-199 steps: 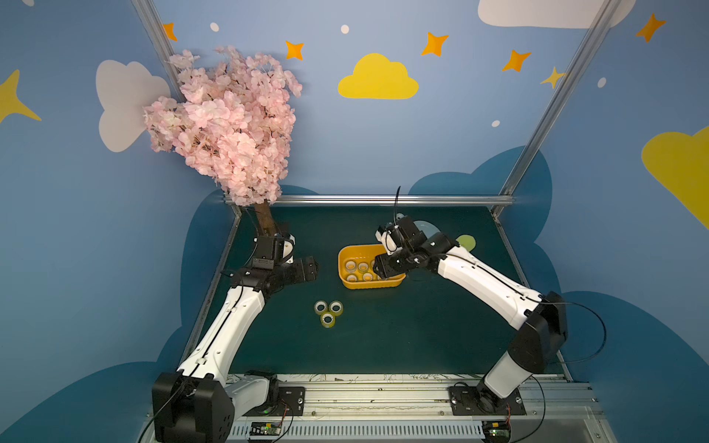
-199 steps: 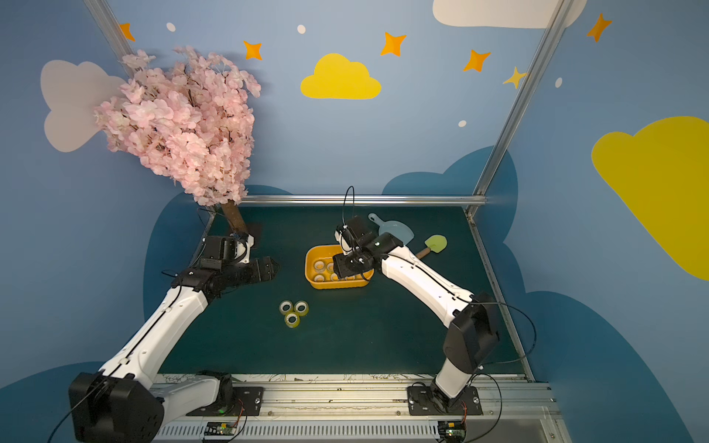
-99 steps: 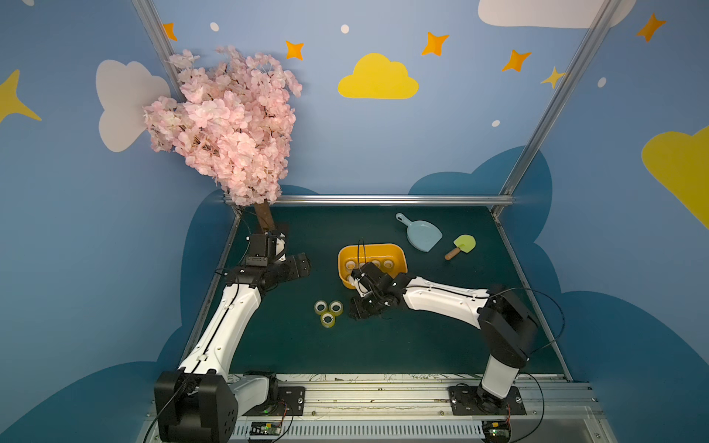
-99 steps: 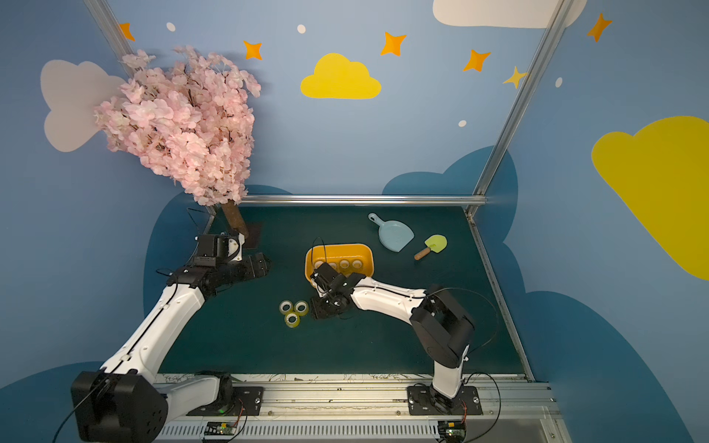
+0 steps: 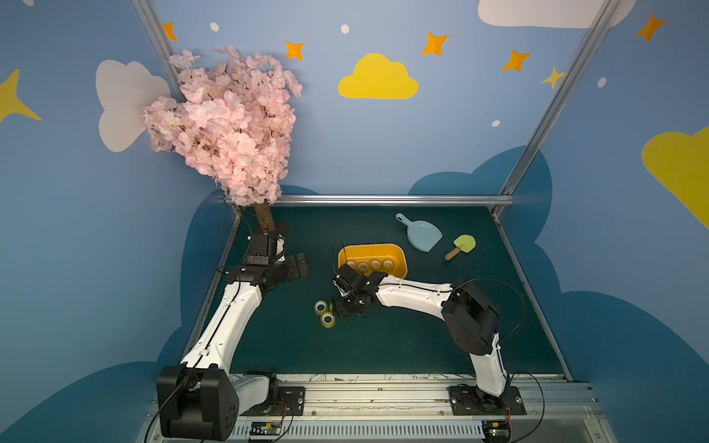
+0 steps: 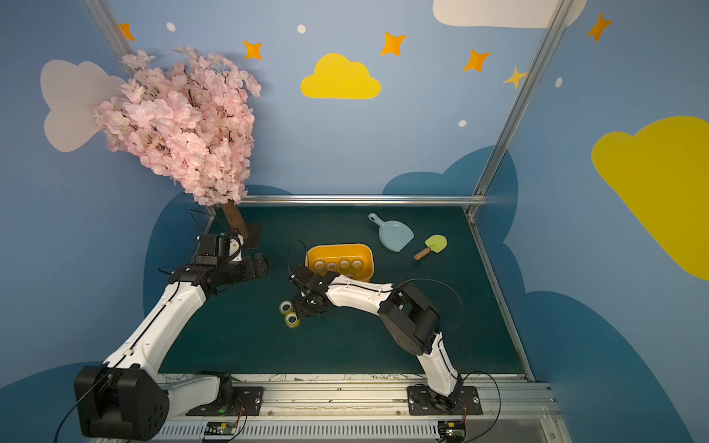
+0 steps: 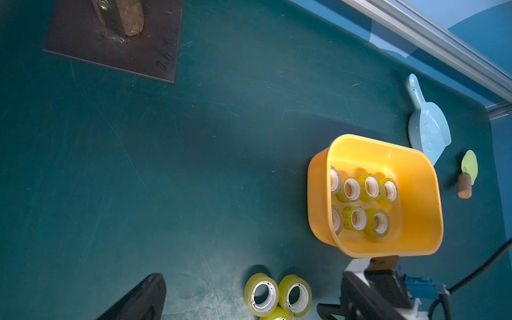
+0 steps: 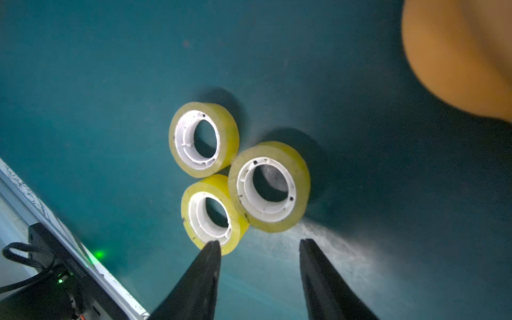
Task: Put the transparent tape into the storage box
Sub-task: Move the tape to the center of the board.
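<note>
Three tape rolls [image 8: 268,187] sit loose on the green surface [image 5: 383,345], lying flat and bunched up so they touch each other, just left and near of the box [image 5: 378,251]. They're yellowish see-through tape on white plastic cores, with a few dark specks on them. The box is orange-yellow, with more of the same rolls lined up in two rows inside.

The right arm reaches in low from the right, forearm crossing the box's near side, and the right hand [image 8: 260,243] angles down at the loose bunch. Its fingers [image 8: 199,277] are spread partway with nothing between them. One tip overlaps the edge of the near roll in the wrist view, can't tell if it touches.

The left hand [image 5: 297,265] hangs at far left by the tree trunk [image 5: 264,218]. Can't tell if it's spread or not.
</note>
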